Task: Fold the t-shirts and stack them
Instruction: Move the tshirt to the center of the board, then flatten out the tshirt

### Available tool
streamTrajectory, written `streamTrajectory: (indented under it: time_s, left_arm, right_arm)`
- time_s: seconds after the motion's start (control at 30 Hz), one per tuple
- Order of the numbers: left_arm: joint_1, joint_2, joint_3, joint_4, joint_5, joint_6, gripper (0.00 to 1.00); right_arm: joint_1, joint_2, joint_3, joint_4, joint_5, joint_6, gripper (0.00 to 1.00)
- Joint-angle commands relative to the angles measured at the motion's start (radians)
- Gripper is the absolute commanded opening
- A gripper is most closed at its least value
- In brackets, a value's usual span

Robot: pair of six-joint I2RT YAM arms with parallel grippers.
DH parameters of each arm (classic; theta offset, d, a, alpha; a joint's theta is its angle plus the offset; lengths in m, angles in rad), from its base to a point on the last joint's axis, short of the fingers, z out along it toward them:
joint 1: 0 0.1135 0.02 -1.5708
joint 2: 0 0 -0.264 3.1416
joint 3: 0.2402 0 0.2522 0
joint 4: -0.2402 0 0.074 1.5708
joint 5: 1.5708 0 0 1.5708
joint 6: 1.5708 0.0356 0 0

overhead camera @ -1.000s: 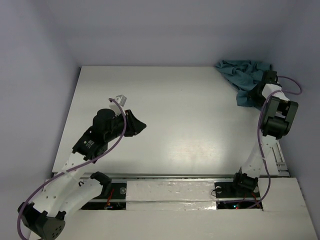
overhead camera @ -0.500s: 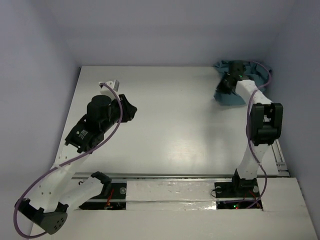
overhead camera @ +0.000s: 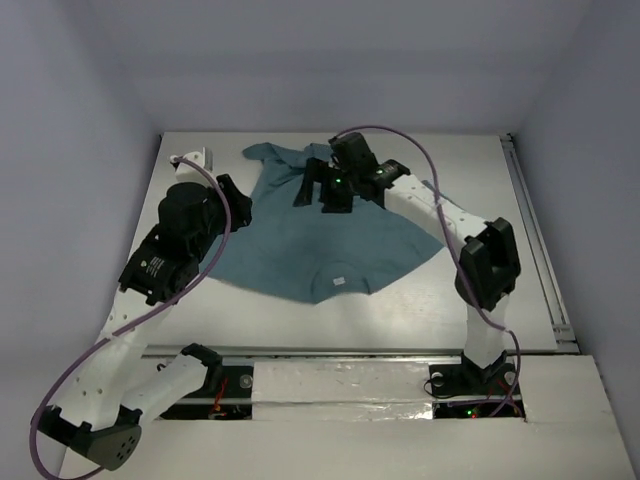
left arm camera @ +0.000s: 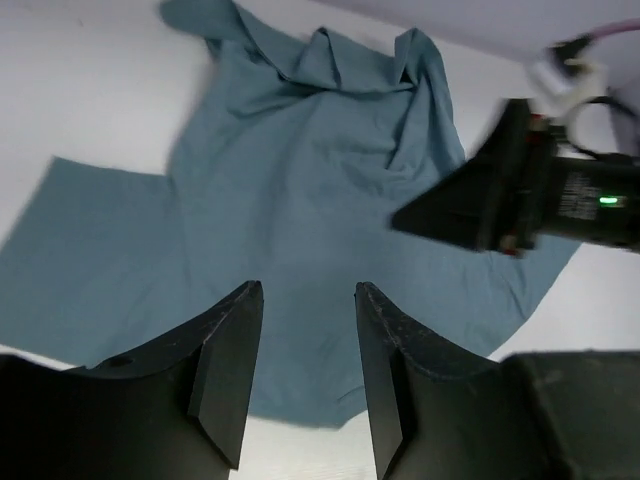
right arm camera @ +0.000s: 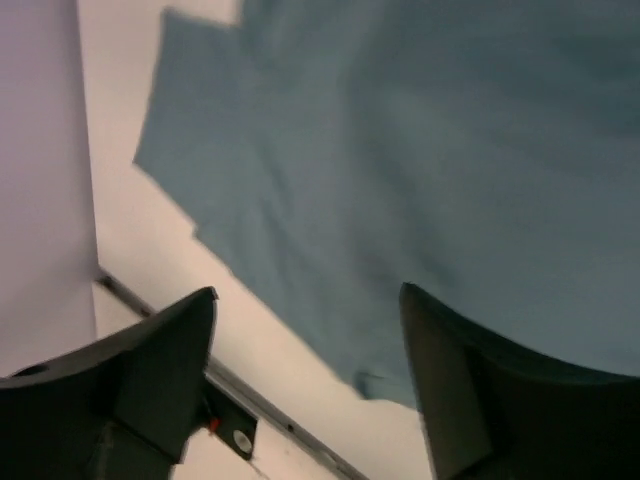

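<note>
Spreading looks to be the step in hand. The t-shirt (overhead camera: 330,245) lies opened out on the tabletop (overhead camera: 480,170), its collar and white neck label (overhead camera: 340,279) toward the arms' bases and a sleeve out to either side. The hem end, farthest from the label, is rucked into ridges and not flat.

The right fingers (right arm camera: 160,360) hang over that rumpled end, spread wide and grasping nothing. The left fingers (left arm camera: 225,360) hover at the shirt's left edge, parted by a moderate gap, and they too are empty.

No fold is made yet, so the task is at an early stage. The next move probably calls for each arm to take a corner of the hem and draw it away from the collar until the cloth lies smooth. A sleeve can be folded inward after that. The right wrist view is blurred, so how flat the cloth lies under that arm is only a guess.
</note>
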Motion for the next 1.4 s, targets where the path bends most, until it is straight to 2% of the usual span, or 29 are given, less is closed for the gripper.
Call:
streamTrajectory:
  time_s: [0.0,0.07,0.1,0.13,0.23,0.27,0.3,0.4,0.47,0.6,0.67,0.73,0.77,0.8,0.83,0.9,0.93,1.0,1.03,1.07,1.1,1.13,1.17,1.2,1.23,1.27,1.3,1.33,1.37]
  left_arm:
    - [0.022,0.023,-0.046,0.003,-0.012,-0.007,0.39]
    - [0.045,0.028,-0.118,0.025,0.0,-0.015,0.39]
    - [0.062,0.035,-0.155,0.032,0.002,-0.018,0.39]
    - [0.081,0.041,-0.19,0.04,0.003,-0.026,0.39]
    - [0.184,0.095,-0.325,0.115,0.086,-0.012,0.42]
    - [0.206,0.13,-0.363,0.156,0.123,0.005,0.42]
    - [0.222,0.149,-0.373,0.175,0.132,0.016,0.43]
    - [0.222,0.195,-0.359,0.189,0.158,0.029,0.42]
    - [0.222,0.186,-0.361,0.222,0.216,0.031,0.42]
    - [0.222,0.199,-0.324,0.244,0.241,0.02,0.42]
    - [0.222,0.213,-0.295,0.24,0.243,0.02,0.42]
    - [0.222,0.227,-0.281,0.237,0.238,0.025,0.42]
    - [0.222,0.233,-0.27,0.223,0.226,0.031,0.42]
    - [0.222,0.235,-0.267,0.215,0.224,0.033,0.42]
    - [0.222,0.233,-0.262,0.207,0.221,0.034,0.41]
    - [0.222,0.216,-0.261,0.178,0.215,0.03,0.42]
    - [0.222,0.209,-0.264,0.166,0.22,0.023,0.41]
    - [0.222,0.175,-0.284,0.131,0.23,0.002,0.41]
    - [0.202,0.164,-0.296,0.119,0.237,-0.006,0.41]
    - [0.188,0.153,-0.322,0.096,0.241,-0.015,0.41]
    - [0.171,0.134,-0.334,0.083,0.241,-0.029,0.42]
    - [0.156,0.126,-0.345,0.072,0.237,-0.036,0.42]
    - [0.142,0.115,-0.373,0.066,0.227,-0.041,0.42]
    - [0.133,0.1,-0.382,0.068,0.226,-0.044,0.43]
    - [0.133,0.098,-0.39,0.074,0.223,-0.049,0.43]
    - [0.133,0.104,-0.393,0.091,0.215,-0.049,0.43]
    - [0.133,0.115,-0.387,0.101,0.208,-0.046,0.44]
    - [0.133,0.129,-0.378,0.109,0.197,-0.038,0.44]
    - [0.153,0.165,-0.352,0.126,0.194,-0.033,0.44]
  right_arm:
    - [-0.14,-0.212,-0.156,-0.03,0.113,-0.066,0.74]
    - [-0.185,-0.32,-0.281,-0.01,0.141,-0.083,0.3]
    - [-0.212,-0.353,-0.408,0.001,0.136,-0.086,0.0]
    - [-0.257,-0.381,-0.47,0.022,0.132,-0.092,0.0]
    - [-0.268,-0.439,-0.637,-0.001,0.196,-0.081,0.0]
    - [-0.268,-0.461,-0.683,0.008,0.158,-0.063,0.1]
    - [-0.268,-0.476,-0.729,0.025,0.138,-0.049,0.39]
    - [-0.268,-0.533,-0.887,0.06,0.126,0.05,0.82]
    - [-0.268,-0.553,-0.965,0.111,0.063,0.101,0.85]
    - [-0.257,-0.553,-1.007,0.116,0.07,0.133,0.88]
    - [-0.257,-0.49,-1.001,0.14,0.048,0.147,0.85]
    - [-0.257,-0.421,-0.971,0.2,0.046,0.159,0.75]
    - [-0.257,-0.336,-0.952,0.221,0.075,0.161,0.6]
    - [-0.268,-0.288,-0.89,0.251,0.101,0.16,0.18]
    - [-0.283,-0.242,-0.853,0.269,0.118,0.152,0.03]
    - [-0.387,-0.096,-0.765,0.318,0.083,0.147,0.0]
    - [-0.431,-0.046,-0.637,0.349,0.058,0.137,0.0]
    - [-0.551,0.101,-0.426,0.291,0.081,0.089,0.0]
    - [-0.582,0.143,-0.298,0.2,0.116,0.016,0.0]
    - [-0.635,0.183,-0.04,0.164,0.165,-0.024,0.0]
    - [-0.659,0.259,0.09,0.128,0.176,-0.053,0.02]
    - [-0.679,0.297,0.216,0.034,0.17,-0.093,0.19]
    - [-0.69,0.335,0.458,-0.029,0.144,-0.112,0.49]
    - [-0.69,0.37,0.567,-0.097,0.098,-0.13,0.93]
    - [-0.69,0.4,0.642,-0.237,0.077,-0.161,1.0]
    - [-0.668,0.374,0.604,-0.272,0.036,-0.178,1.0]
    - [-0.647,0.319,0.486,-0.266,0.034,-0.196,1.0]
    - [-0.589,0.233,0.321,-0.14,0.041,-0.23,1.0]
    - [-0.561,0.026,-0.022,-0.045,0.059,-0.235,0.99]
